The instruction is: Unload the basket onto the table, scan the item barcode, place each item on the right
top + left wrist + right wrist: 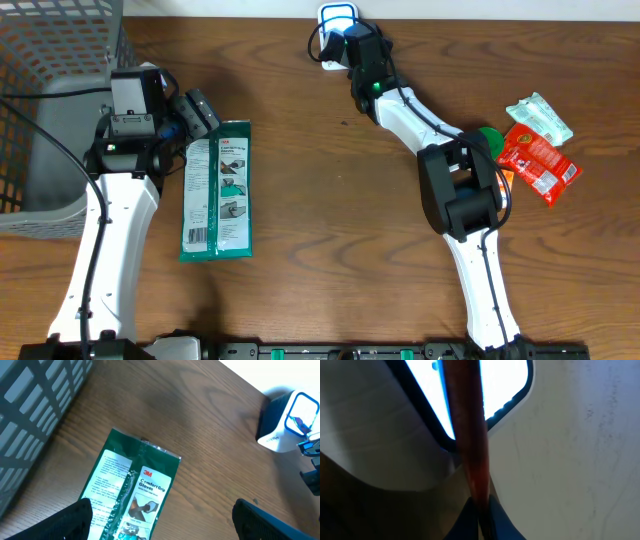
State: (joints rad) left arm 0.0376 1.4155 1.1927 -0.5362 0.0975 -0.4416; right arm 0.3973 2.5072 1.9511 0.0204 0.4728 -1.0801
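My right gripper (481,505) is shut on a thin red packet (467,425), seen edge-on between the black fingers. It holds the packet right in front of the lit window of the white barcode scanner (490,385). In the overhead view that gripper (352,45) sits against the scanner (337,18) at the table's far edge, and the packet itself is hidden there. My left gripper (200,115) is open, hovering over the top end of a green 3M gloves pack (218,190). The pack (135,490) lies flat below its spread fingers (70,520).
A wire basket (50,60) stands at the far left. A red snack packet (538,160), a white and green packet (538,118) and a green round thing (490,138) lie at the right. The scanner (287,420) also shows in the left wrist view.
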